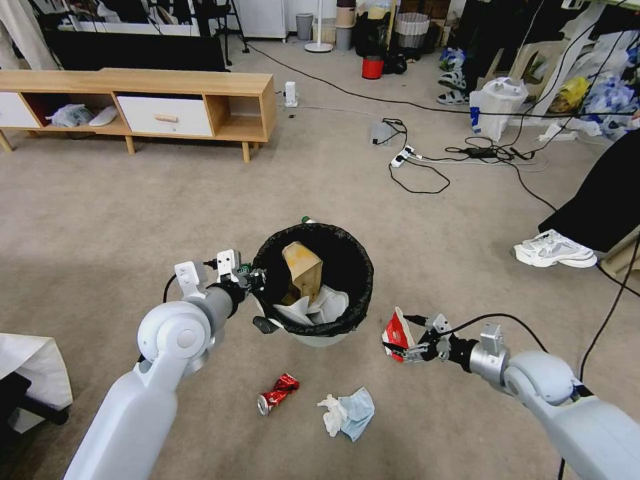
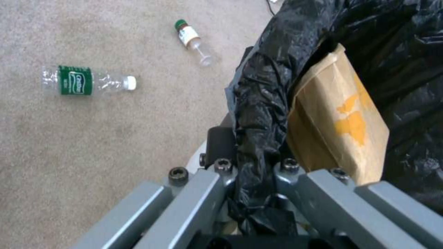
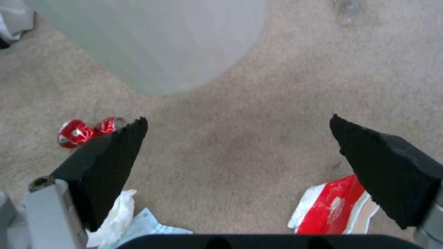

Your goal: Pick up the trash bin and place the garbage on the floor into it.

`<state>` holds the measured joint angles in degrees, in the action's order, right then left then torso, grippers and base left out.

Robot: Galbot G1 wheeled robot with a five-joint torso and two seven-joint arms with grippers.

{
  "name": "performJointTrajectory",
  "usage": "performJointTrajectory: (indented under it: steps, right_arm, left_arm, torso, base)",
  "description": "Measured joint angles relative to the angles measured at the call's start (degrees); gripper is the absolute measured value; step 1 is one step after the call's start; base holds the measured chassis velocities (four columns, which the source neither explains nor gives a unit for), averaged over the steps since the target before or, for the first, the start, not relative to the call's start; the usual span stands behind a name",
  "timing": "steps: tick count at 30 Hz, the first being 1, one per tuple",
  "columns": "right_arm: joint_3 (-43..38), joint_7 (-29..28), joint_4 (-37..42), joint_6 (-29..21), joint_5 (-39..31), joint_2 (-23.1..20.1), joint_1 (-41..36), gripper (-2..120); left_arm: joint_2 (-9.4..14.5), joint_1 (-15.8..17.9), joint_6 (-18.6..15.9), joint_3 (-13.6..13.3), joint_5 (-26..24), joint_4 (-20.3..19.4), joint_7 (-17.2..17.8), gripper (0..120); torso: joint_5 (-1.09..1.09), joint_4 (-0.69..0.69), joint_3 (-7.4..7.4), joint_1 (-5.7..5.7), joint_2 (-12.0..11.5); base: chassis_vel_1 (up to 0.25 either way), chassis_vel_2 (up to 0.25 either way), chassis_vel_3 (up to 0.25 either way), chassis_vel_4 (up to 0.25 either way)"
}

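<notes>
From my head, my left gripper point(image 1: 257, 283) pinches the trash bin point(image 1: 313, 280) rim; the red-white carton point(image 1: 397, 333) lies beside the bin by my right gripper point(image 1: 407, 351). My left wrist shows the bag point(image 2: 258, 114) clamped. My right wrist shows spread pads point(image 3: 110, 166) over carpet point(image 3: 240, 131)

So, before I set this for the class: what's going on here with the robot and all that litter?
The left gripper is clamped on the rim of the trash bin, which already holds a brown cardboard piece and some white paper. The right gripper hangs low over the carpet with its fingers open, right beside a red-white carton. A crushed can, a tissue with a mask and two bottles lie on the floor.
</notes>
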<state>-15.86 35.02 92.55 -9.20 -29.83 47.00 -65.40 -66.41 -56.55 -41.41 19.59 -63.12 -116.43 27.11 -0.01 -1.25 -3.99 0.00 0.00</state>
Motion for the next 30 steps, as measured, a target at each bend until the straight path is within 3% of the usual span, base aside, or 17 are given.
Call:
performJointTrajectory:
  steps: [9, 30]
  right_arm:
    - [1.05, 0.22, -5.43, 1.88, 0.8, 2.31, 1.47, 100]
    - [-5.52, 1.46, -12.89, 4.53, 0.73, 3.96, 1.2, 100]
  left_arm:
    - [-0.34, 0.05, 0.03, -0.3, 0.27, 0.37, -0.08, 3]
    - [-0.61, 0.02, 0.1, -0.76, 0.57, 0.6, -0.22, 3]
  torso:
    - [0.0, 0.0, 0.0, 0.0, 0.0]
    - [0.01, 0.0, 0.0, 0.0, 0.0]
  base:
    - [0.0, 0.0, 0.0, 0.0]
    - [0.0, 0.0, 0.0, 0.0]
